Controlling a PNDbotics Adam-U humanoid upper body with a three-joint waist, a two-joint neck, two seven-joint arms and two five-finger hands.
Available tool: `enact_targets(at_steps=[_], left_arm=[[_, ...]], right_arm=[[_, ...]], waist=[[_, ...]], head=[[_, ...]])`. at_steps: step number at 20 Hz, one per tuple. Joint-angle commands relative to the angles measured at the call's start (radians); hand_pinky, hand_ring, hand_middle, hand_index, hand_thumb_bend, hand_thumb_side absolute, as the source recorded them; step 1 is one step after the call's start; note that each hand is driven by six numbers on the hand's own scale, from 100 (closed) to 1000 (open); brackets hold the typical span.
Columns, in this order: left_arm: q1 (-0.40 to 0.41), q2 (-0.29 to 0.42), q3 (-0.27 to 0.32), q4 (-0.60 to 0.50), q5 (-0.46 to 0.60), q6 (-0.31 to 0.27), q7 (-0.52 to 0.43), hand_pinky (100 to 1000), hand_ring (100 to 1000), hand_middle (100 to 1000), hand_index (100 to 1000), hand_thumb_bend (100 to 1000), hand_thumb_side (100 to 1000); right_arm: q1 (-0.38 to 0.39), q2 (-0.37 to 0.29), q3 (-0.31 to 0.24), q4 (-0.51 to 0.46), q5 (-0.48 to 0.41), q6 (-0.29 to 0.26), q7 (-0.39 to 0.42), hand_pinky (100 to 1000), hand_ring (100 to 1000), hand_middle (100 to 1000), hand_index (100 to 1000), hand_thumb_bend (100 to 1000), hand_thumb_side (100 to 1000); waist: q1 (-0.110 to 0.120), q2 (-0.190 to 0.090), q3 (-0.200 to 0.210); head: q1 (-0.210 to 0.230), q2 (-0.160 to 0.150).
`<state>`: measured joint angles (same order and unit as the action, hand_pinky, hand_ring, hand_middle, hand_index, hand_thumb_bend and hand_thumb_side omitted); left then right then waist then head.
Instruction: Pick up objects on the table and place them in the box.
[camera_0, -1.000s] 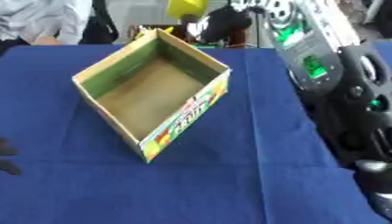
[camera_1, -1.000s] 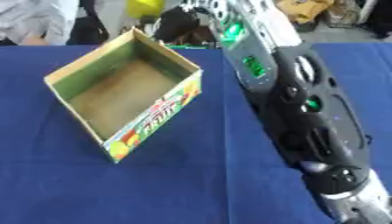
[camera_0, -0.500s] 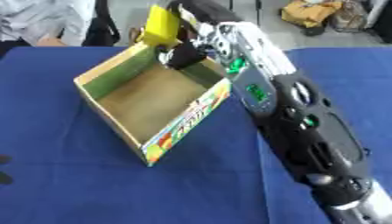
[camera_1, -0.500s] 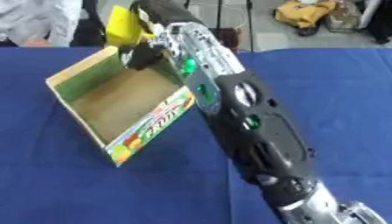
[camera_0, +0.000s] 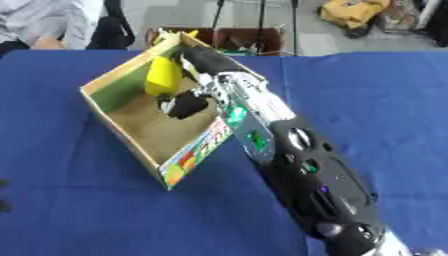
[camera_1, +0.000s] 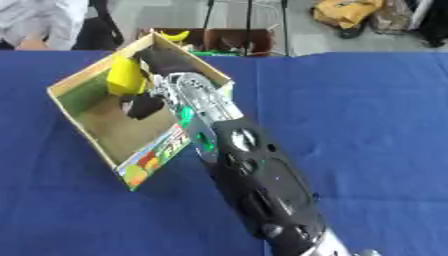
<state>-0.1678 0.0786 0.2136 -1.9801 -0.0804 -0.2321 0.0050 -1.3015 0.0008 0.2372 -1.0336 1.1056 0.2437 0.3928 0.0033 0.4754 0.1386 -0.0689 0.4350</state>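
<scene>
Fingers of your right hand (camera_0: 185, 102) are curling round a yellow object (camera_0: 163, 76), and you are holding it inside the open cardboard box (camera_0: 122, 142), up near the far wall, with the dark thumb hanging below it over the brown floor. Its exact shape is hard to make out; it reads as an upright yellow block or bottle. It is already past the rim, so the step in hand is the release, and you are most of the way through this placement.

You are reaching in across the box's near right wall, and your forearm (camera_1: 229, 150) is passing right over that printed edge. It looks close enough to touch, so as you are lowering, watch that the arm is not pushing the box sideways on the blue tablecloth (camera_0: 367, 100). Bring the object down until it is nearly resting on the floor before you let the fingers go slack; dropped from where it hangs it may well tip or bounce against the green inner wall. Then lift straight up and clear the rim before swinging back.

Your left hand barely shows as a dark shape (camera_0: 4, 197) at the lower left edge, and I cannot tell how it is set.
</scene>
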Motion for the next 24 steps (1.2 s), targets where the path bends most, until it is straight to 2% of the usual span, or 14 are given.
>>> enact_targets(at_steps=[1, 5, 7, 9, 10, 11, 12, 13, 14, 17, 21, 24], left_arm=[[-0.009, 0.007, 0.001, -0.020, 0.002, 0.001, -0.004, 401, 596, 606, 862, 100, 957], [-0.010, 0.006, 0.001, -0.020, 0.003, 0.001, -0.004, 401, 596, 606, 862, 100, 957], [-0.010, 0.006, 0.001, -0.020, 0.003, 0.002, -0.004, 402, 596, 606, 863, 100, 957], [-0.011, 0.005, 0.001, -0.020, 0.002, 0.003, -0.005, 402, 596, 606, 863, 100, 957], [-0.011, 0.005, 0.001, -0.020, 0.002, 0.003, -0.005, 402, 596, 606, 863, 100, 957], [-0.010, 0.005, 0.002, -0.020, 0.002, 0.003, -0.005, 402, 596, 606, 862, 100, 957], [-0.010, 0.005, 0.002, -0.020, 0.002, 0.003, -0.005, 402, 596, 606, 862, 100, 957], [-0.009, 0.005, 0.002, -0.020, 0.002, 0.002, -0.005, 402, 596, 606, 862, 100, 957], [-0.008, 0.005, 0.003, -0.020, 0.002, 0.002, -0.004, 402, 596, 606, 862, 100, 957], [-0.006, 0.005, 0.004, -0.020, 0.002, 0.002, -0.003, 402, 596, 606, 862, 100, 957], [-0.003, 0.005, 0.004, -0.020, 0.003, 0.001, -0.002, 403, 596, 606, 862, 100, 958], [0.000, 0.005, 0.007, -0.020, 0.002, -0.001, 0.001, 403, 596, 606, 862, 100, 958]], right_arm=[[-0.015, 0.015, -0.007, 0.024, 0.025, -0.013, 0.004, 751, 787, 532, 684, 100, 347], [-0.010, 0.025, -0.008, 0.047, 0.034, -0.032, 0.015, 761, 806, 584, 714, 100, 329], [-0.009, 0.027, -0.006, 0.053, 0.037, -0.042, 0.024, 772, 819, 626, 747, 100, 360], [-0.010, 0.027, -0.001, 0.054, 0.039, -0.060, 0.039, 795, 846, 728, 810, 100, 444], [-0.010, 0.028, 0.002, 0.051, 0.037, -0.071, 0.049, 819, 866, 786, 854, 249, 521], [-0.010, 0.029, 0.005, 0.046, 0.030, -0.084, 0.061, 826, 873, 800, 863, 397, 570], [-0.010, 0.026, 0.005, 0.040, 0.022, -0.097, 0.073, 837, 888, 820, 876, 594, 656], [-0.011, 0.021, 0.003, 0.033, 0.020, -0.110, 0.080, 846, 906, 832, 885, 647, 717], [-0.013, 0.015, 0.000, 0.028, 0.027, -0.118, 0.081, 852, 914, 837, 889, 681, 735], [-0.019, -0.001, -0.003, 0.009, 0.060, -0.122, 0.063, 853, 922, 849, 915, 714, 774], [-0.027, -0.019, -0.001, -0.037, 0.071, -0.126, 0.028, 853, 916, 832, 909, 688, 786], [-0.040, -0.058, 0.002, -0.098, 0.039, -0.149, -0.008, 841, 900, 812, 899, 658, 730]], waist=[[0.003, -0.020, 0.005], [0.002, -0.018, 0.006], [0.001, -0.018, 0.006], [0.001, -0.018, 0.005], [0.001, -0.018, 0.004], [0.002, -0.018, 0.003], [0.003, -0.019, 0.002], [0.004, -0.019, 0.001], [0.005, -0.020, 0.000], [0.008, -0.022, -0.005], [0.015, -0.026, -0.014], [0.019, -0.029, -0.023]], head=[[-0.001, -0.014], [-0.003, -0.014], [-0.004, -0.014], [-0.004, -0.014], [-0.004, -0.013], [-0.003, -0.013], [-0.001, -0.012], [0.000, -0.009], [0.001, -0.007], [-0.002, 0.002], [-0.013, 0.014], [-0.012, 0.020]])
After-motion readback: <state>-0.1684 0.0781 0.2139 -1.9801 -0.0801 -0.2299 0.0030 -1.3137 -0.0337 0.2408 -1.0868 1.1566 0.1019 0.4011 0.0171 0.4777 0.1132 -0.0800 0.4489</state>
